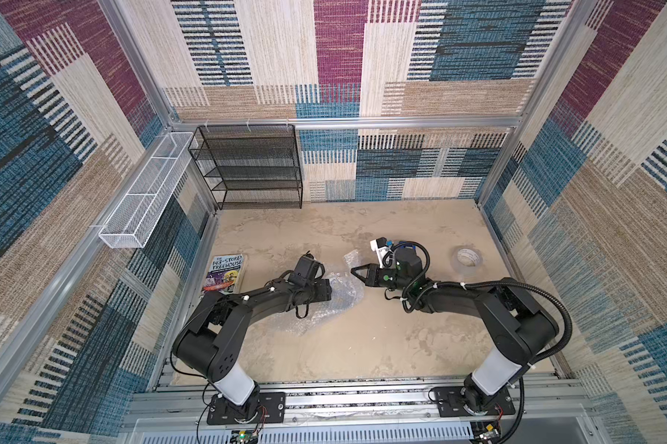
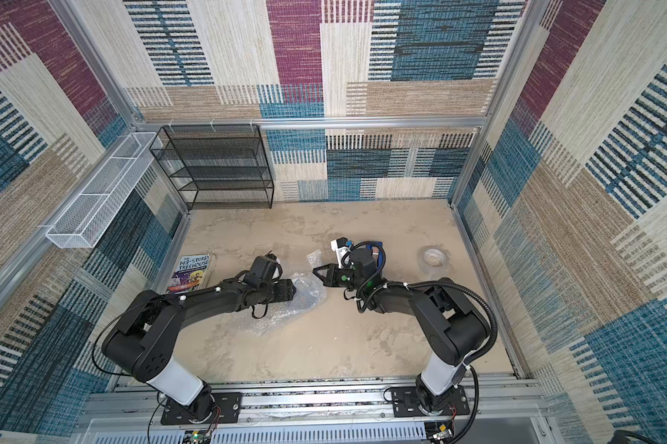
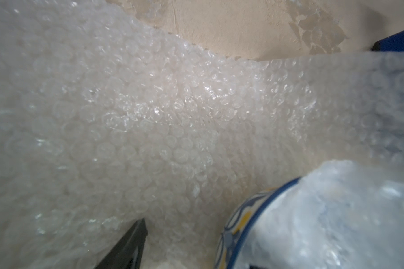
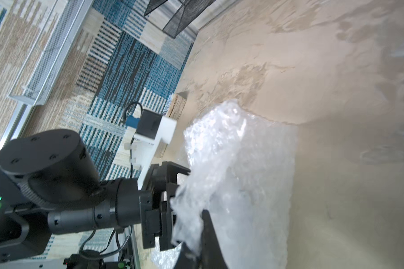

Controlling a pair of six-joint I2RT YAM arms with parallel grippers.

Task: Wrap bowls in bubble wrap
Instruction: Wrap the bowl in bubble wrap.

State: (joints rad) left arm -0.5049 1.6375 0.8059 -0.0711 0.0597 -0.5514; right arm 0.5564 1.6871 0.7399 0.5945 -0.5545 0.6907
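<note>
Sandy tabletop [image 1: 362, 346], one bowl [image 3: 233, 223], one bubble wrap [image 1: 341, 296] sheet — right pincer [image 1: 354, 270] pinching it, left pincer [image 4: 169, 198] state unclear

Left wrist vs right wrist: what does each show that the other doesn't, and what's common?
Left wrist only: the bowl, its blue-and-yellow rim poking out from under the bubble wrap.
Right wrist only: the left end effector, jaws apart at the bubble wrap. The right end effector is shut on a raised edge of it. Also the black mesh rack, the white wire basket and a book seen edge-on.
Both: the bubble wrap and the beige table.
</note>
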